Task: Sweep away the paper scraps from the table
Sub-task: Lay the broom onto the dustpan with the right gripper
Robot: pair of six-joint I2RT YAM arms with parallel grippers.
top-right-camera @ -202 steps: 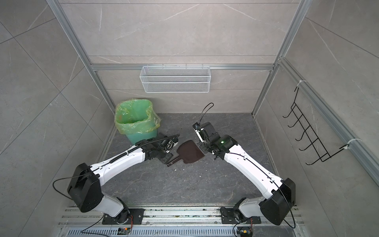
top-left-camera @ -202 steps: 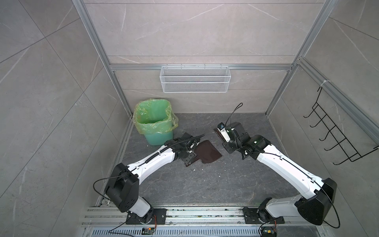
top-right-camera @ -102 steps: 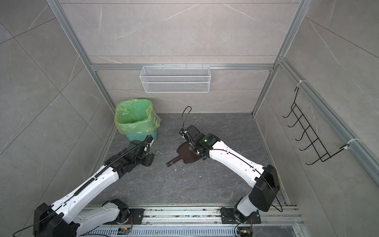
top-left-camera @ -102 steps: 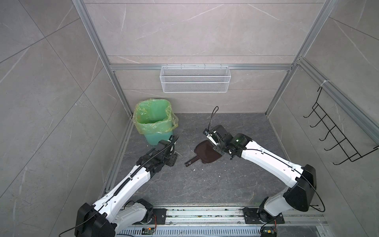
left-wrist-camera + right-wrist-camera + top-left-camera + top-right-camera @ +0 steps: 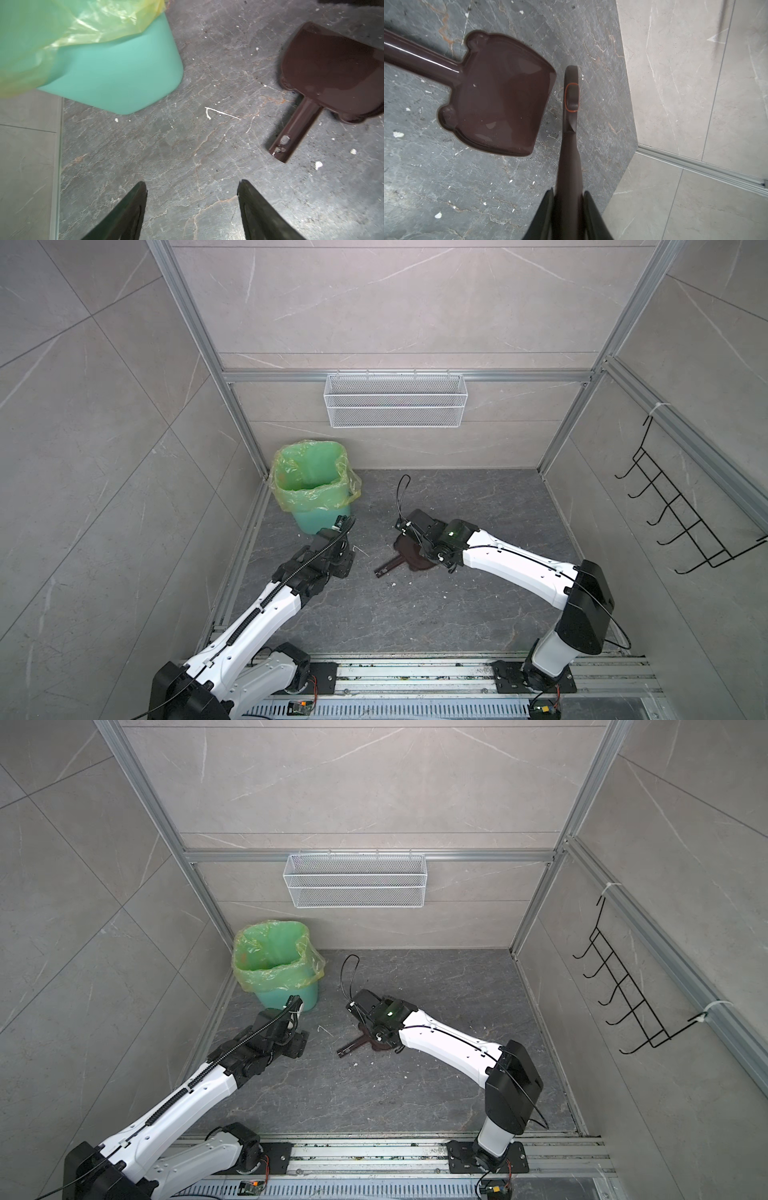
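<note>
The table (image 5: 478, 614) looks swept. I see none of the coloured paper scraps on its dark surface in any view, so I take the job to be close to done.

The green bin (image 5: 320, 518) stands in the back left corner, where both arms can reach it without it blocking the floor space. Its yellow-green liner (image 5: 345, 485) is folded over the rim. From above I can't make out what lies at the bottom, so I can't say whether the scraps are in there.

The wire basket (image 5: 395, 406) on the back wall looks empty.

The brown dustpan (image 5: 332, 70) lies flat near the middle of the table, its tray bare and glossy. Its handle (image 5: 295, 128) points toward the front left corner, within easy reach of the left arm.

The right gripper (image 5: 568, 193) is clenched on a slim brown handle (image 5: 569, 145). I'd guess it belongs to the brush. The handle's far end reaches just past the dustpan's open lip, which suits pushing things into the tray.

The left gripper (image 5: 192, 184) hangs over bare table just in front of the bin. Its fingers are spread and hold nothing, and the dustpan handle lies off to one side of them.

Only small white crumbs (image 5: 318, 164) and a thin pale strand (image 5: 222, 113) are scattered around the dustpan.
</note>
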